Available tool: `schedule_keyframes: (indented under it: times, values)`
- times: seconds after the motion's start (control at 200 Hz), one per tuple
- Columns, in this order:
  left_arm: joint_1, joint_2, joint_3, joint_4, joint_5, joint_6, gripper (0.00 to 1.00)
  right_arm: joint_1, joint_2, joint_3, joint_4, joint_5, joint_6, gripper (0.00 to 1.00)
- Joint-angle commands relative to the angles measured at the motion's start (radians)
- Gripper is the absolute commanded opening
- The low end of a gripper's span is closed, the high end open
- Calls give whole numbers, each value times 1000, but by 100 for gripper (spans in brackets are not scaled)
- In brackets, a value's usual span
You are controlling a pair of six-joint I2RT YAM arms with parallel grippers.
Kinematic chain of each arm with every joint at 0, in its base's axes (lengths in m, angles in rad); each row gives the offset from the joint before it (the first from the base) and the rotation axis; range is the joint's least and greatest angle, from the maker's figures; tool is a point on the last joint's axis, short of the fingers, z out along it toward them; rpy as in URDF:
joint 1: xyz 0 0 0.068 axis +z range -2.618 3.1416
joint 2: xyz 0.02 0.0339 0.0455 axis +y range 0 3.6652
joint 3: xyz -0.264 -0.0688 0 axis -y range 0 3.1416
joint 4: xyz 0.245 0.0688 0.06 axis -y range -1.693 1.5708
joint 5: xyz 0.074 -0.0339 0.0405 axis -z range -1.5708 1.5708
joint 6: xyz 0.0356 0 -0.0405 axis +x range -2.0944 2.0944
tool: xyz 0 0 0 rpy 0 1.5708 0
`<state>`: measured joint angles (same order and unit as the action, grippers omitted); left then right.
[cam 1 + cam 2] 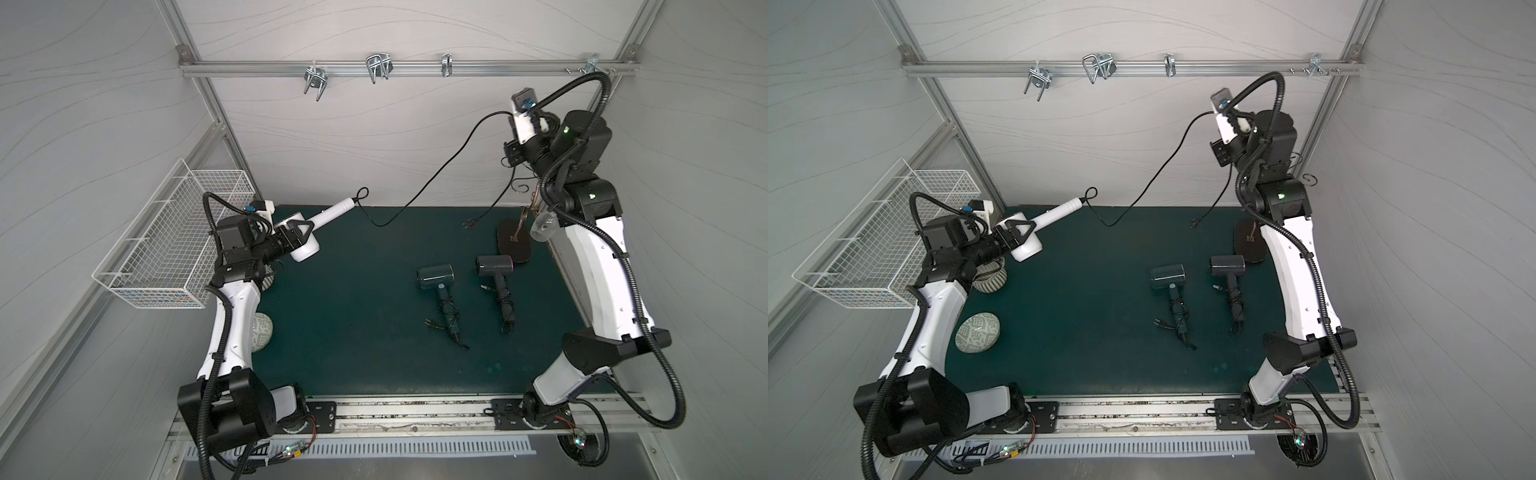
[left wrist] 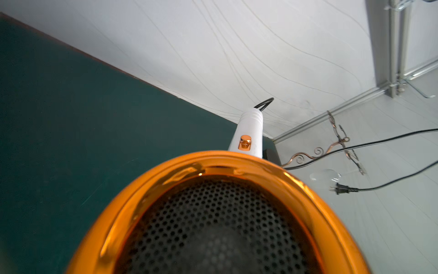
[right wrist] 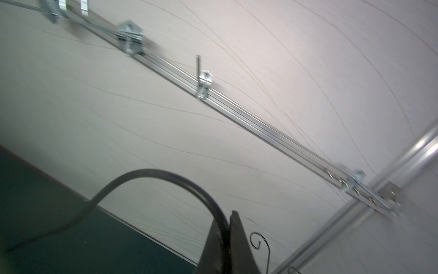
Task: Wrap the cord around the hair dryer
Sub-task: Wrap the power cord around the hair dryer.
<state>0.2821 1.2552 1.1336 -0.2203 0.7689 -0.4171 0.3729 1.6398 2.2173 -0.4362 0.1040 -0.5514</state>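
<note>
Dark green mat (image 1: 353,353) up front, and toward three o'clock lie two dark grey hair dryers (image 1: 434,277), cords bundled on their handles. At ten o'clock the left gripper (image 1: 297,237) clamps the white hair dryer (image 1: 332,212) by its body, handle aimed at the back wall. Its black cord (image 3: 147,170) swoops to one o'clock, where the raised right gripper (image 3: 228,225) pinches it tight.

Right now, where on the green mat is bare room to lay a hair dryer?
Bare: the mat's middle, between the white hair dryer and two dark hair dryers; also the near strip by the rail. Crowded: right side, around the oval stand.
</note>
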Motion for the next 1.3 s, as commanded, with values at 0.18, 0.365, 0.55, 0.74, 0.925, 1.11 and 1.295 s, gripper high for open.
schedule_keyframes:
  times: [0.18, 0.365, 0.55, 0.74, 0.925, 1.11, 1.295]
  values:
    - [-107, 41, 174, 76, 139, 42, 0, 270, 42, -5, -173, -271, -237, 0]
    - [-211, 61, 200, -107, 113, 173, 0, 367, 112, 109, -221, -287, -317, 0]
    - [-301, 64, 197, -283, 40, 320, 0, 409, 149, 174, -225, -227, -392, 0]
    - [-335, 34, 141, -329, -34, 371, 0, 411, 135, 208, -221, -181, -456, 0]
    - [-418, 68, 151, -400, -66, 426, 0, 420, 161, 274, -159, -198, -475, 0]
    - [-518, 76, 149, -467, -62, 491, 0, 366, 235, 311, -71, -221, -481, 0]
    - [-546, 31, 123, -434, 71, 498, 0, 268, 306, 316, -6, -319, -391, 0]
